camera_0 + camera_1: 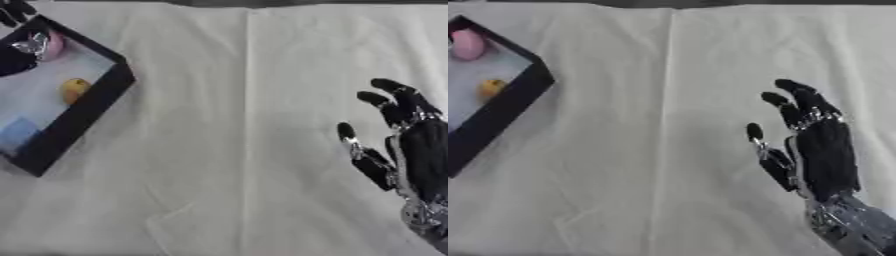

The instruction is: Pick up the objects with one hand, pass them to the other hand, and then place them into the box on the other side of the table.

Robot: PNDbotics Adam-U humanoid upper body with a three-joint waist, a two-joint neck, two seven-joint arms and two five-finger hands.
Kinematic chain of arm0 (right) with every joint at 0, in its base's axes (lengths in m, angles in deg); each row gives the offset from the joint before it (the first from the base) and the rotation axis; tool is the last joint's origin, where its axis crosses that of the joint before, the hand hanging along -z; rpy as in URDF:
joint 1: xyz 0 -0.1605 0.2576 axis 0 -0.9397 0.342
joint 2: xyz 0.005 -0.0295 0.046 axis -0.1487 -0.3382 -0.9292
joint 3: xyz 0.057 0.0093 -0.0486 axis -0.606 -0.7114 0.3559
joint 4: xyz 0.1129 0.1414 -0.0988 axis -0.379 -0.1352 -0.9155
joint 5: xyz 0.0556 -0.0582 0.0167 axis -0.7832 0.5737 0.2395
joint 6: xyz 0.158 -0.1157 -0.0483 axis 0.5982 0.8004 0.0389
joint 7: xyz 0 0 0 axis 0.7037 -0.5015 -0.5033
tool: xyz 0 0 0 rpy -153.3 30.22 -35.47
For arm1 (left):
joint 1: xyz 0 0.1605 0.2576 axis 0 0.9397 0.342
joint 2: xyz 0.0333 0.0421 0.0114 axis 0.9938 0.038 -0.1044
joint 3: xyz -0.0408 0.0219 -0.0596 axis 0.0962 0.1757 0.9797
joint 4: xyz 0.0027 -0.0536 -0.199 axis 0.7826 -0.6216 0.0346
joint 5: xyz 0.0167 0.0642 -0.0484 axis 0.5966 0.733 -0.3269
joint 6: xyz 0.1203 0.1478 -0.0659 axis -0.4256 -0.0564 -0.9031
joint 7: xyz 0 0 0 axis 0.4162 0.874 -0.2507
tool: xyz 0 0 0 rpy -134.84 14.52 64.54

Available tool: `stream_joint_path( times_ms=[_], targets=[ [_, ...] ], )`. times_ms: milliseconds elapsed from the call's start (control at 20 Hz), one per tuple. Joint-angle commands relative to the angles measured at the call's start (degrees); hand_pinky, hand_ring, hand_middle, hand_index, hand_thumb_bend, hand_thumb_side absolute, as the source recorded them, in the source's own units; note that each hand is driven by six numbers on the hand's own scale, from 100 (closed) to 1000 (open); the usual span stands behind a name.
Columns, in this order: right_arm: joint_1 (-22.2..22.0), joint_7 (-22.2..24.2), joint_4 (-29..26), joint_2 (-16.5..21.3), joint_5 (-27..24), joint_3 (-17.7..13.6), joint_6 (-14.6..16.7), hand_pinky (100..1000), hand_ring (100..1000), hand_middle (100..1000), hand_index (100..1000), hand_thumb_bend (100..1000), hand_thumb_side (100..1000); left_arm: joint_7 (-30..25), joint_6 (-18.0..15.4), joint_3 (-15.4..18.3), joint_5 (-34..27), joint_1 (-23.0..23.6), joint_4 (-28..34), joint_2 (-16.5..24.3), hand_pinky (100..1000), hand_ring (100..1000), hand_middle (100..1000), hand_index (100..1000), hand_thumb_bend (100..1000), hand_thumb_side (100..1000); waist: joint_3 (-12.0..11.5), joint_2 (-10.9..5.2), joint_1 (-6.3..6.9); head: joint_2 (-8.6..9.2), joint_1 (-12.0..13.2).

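A black-rimmed box (96,102) with a pale floor sits at the table's left. In it lie a pink rounded object (467,44) at the far end, a small yellow-orange object (74,90) in the middle and a blue object (17,134) at the near end. My left hand (16,55) shows at the upper left edge over the box, right beside the pink object, fingers spread and not wrapped round it. My right hand (824,150) hovers over the right side of the table, open, fingers bent and pointing left, nothing in it.
A white cloth (245,150) covers the table, with a long crease running front to back down the middle and a folded wrinkle near the front. A dark strip marks the table's far edge (262,2).
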State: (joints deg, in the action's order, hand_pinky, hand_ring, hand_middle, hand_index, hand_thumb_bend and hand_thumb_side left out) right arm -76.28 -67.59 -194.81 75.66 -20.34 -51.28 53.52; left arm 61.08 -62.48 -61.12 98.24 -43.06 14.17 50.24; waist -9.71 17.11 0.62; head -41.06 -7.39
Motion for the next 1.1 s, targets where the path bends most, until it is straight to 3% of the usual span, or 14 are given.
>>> stream_joint_path(
  times_ms=[50,300,400,550,650,800,950,1050,1100],
  targets=[
    [-0.7,-8.5,-1.1,-0.8,-2.9,-3.5,-6.8,399,709,725,669,452,100,1.4,-1.8,2.2,-2.9,1.1,5.3,-1.0,1000,632,647,767,100,593,0.0,-1.91,-0.93,0.46,-1.1],
    [-2.6,-8.5,-1.1,-6.2,-7.2,-7.3,-4.0,344,695,739,621,539,100,5.5,0.6,3.6,-7.2,4.1,12.1,-4.2,1000,638,667,802,100,670,0.3,-2.09,-1.25,0.83,-2.1],
    [-2.9,-8.5,-1.1,-5.2,-19.1,-11.4,1.0,331,701,745,618,553,100,10.1,1.5,4.1,-19.1,5.7,15.4,-3.4,1000,637,665,801,100,686,0.6,-2.11,-1.26,0.99,-2.2],
    [-4.2,-8.5,-1.1,-0.9,-44.4,-20.1,13.4,318,712,758,620,568,100,17.3,-1.4,5.6,-44.3,7.3,17.0,-0.1,1000,641,666,801,100,704,1.2,-2.08,-1.16,1.18,-2.1],
    [-5.6,-8.5,-1.1,0.6,-55.0,-23.3,20.3,311,721,767,621,560,100,19.7,-3.2,6.1,-53.0,7.9,17.3,1.0,1000,645,665,799,100,710,1.4,-2.01,-1.07,1.31,-2.1],
    [-7.8,-8.5,-1.1,0.9,-65.4,-25.2,28.5,294,723,775,619,526,100,20.5,-4.8,6.2,-57.0,8.9,17.5,0.8,1000,649,667,802,100,725,1.5,-1.90,-1.01,1.43,-2.6],
    [-10.2,-8.5,-1.1,0.3,-72.8,-25.1,35.0,282,723,780,621,486,101,19.3,-6.1,6.0,-57.7,9.6,17.6,-0.3,1000,645,665,803,100,728,1.4,-1.77,-0.97,1.68,-3.0],
    [-11.7,-8.5,-1.1,-0.4,-76.7,-24.3,38.8,276,719,784,630,444,150,18.3,-6.7,5.9,-57.9,10.0,17.2,-1.2,1000,644,663,803,100,734,1.3,-1.68,-0.95,1.82,-3.1],
    [-12.4,-8.5,-1.1,-0.7,-77.7,-24.0,40.1,270,714,787,642,356,272,17.9,-7.0,5.9,-58.0,10.1,17.1,-1.6,1000,642,662,803,100,738,1.2,-1.64,-0.94,1.85,-3.1]
  ],
)
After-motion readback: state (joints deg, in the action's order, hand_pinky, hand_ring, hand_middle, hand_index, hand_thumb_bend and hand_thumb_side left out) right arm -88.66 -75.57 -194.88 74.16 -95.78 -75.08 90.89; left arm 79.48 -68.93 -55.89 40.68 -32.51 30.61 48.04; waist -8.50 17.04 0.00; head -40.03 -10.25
